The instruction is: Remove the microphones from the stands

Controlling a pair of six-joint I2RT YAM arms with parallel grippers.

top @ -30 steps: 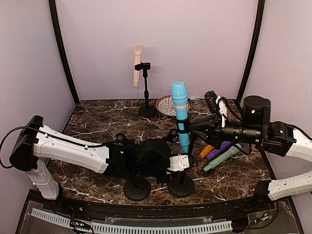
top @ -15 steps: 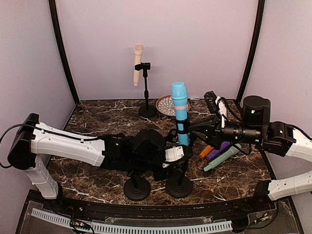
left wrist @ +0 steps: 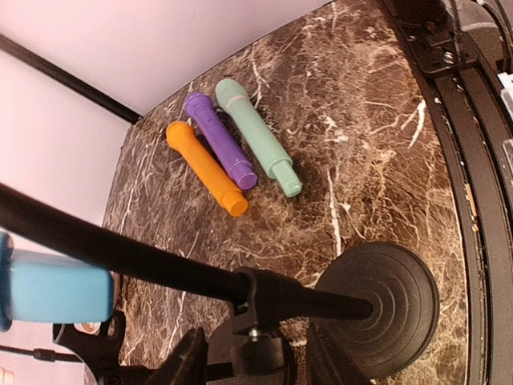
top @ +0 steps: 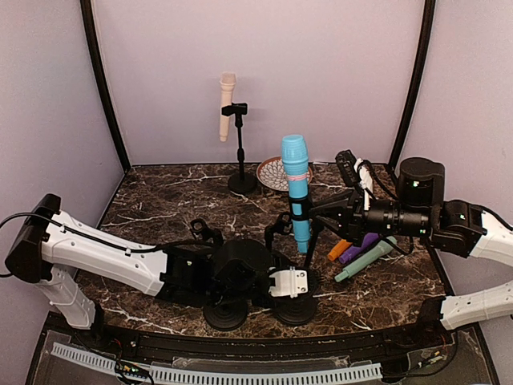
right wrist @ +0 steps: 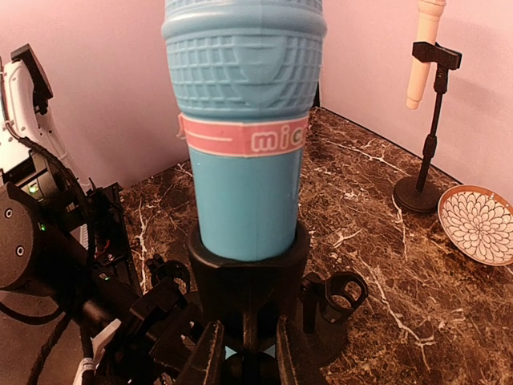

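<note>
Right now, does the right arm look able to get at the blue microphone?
Probably yes. The right end effector faces the blue microphone at close range, closed on the clip beneath it, nothing between. The left end effector is lower, at the stand pole, out of the way.

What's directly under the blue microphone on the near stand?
A black clip rings the blue microphone below its pink band. In the right wrist view the clip hides its lower end; the stand's round black base sits below.
</note>
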